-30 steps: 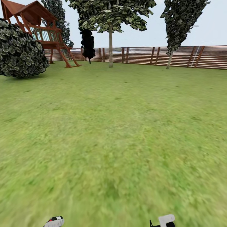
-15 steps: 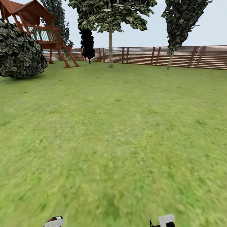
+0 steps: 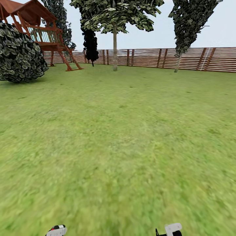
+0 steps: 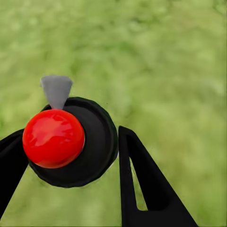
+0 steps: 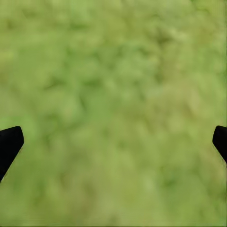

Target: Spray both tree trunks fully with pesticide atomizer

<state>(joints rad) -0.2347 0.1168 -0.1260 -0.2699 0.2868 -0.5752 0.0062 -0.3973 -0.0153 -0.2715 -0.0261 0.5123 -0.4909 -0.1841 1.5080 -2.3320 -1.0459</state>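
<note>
We see our left gripper (image 4: 71, 156) clamped on the atomizer (image 4: 71, 142) between its 2 fingers (image 4: 142, 184) above the lawn (image 3: 124, 131), our right gripper (image 5: 113, 142) wide open, holding nothing.

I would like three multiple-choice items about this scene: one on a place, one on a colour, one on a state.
1. Where is the pesticide atomizer?
A. between the left claw's fingers
B. lying on the lawn
C. on the play tower

2. What colour is its top?
A. white
B. red
C. yellow

3. How is the right claw?
A. shut on a bottle
B. shut and empty
C. open and empty

Answers: 1 A, black fingers flank the bottle; 2 B, a glossy red ball caps it; 3 C, the fingertips stand far apart over lawn.
</note>
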